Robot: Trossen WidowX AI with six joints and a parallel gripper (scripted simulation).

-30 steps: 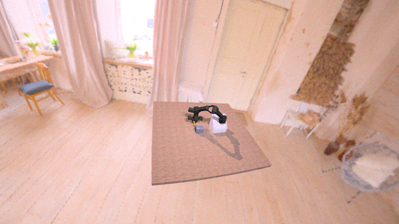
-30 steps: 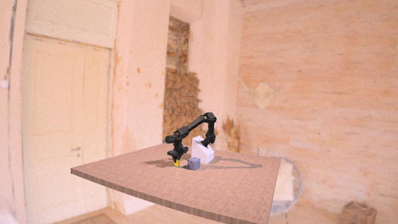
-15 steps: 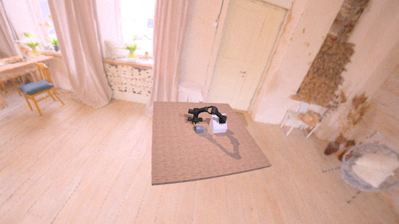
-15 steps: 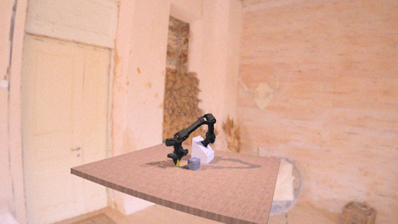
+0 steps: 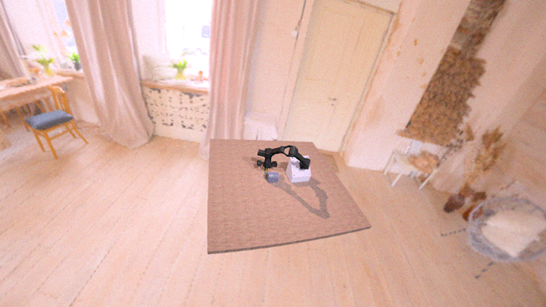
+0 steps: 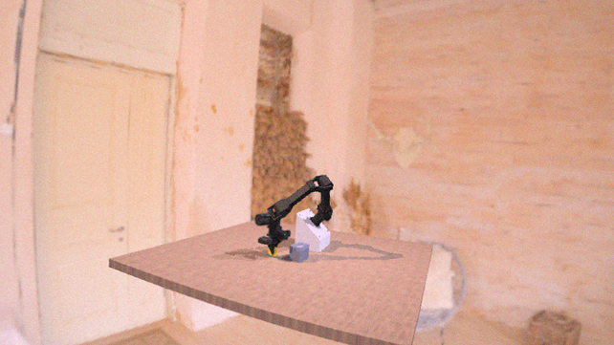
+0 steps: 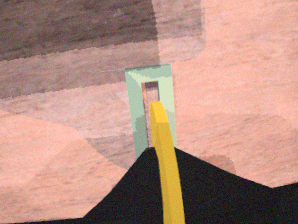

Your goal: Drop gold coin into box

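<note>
The gold coin [image 6: 272, 252] [image 7: 161, 132] stands on edge between the fingertips of my gripper [image 6: 272, 249] [image 7: 158, 156], which is shut on it. In the wrist view the coin runs lengthwise over the dark-green holder [image 7: 167, 80], which looks pale green there. The far part of the holder's groove shows uncovered, and the fingers hide its near end. I cannot tell whether the coin's lower rim still sits in the groove. The grey box [image 5: 272, 178] [image 6: 299, 252] stands on the table close beside the gripper; its lid slot is too small to make out.
A white sloped block [image 5: 298, 173] [image 6: 310, 236] stands at the arm's base, just beyond the grey box. The wooden table [image 5: 238, 217] [image 6: 313, 295] carries everything, and the arm casts shadows across it.
</note>
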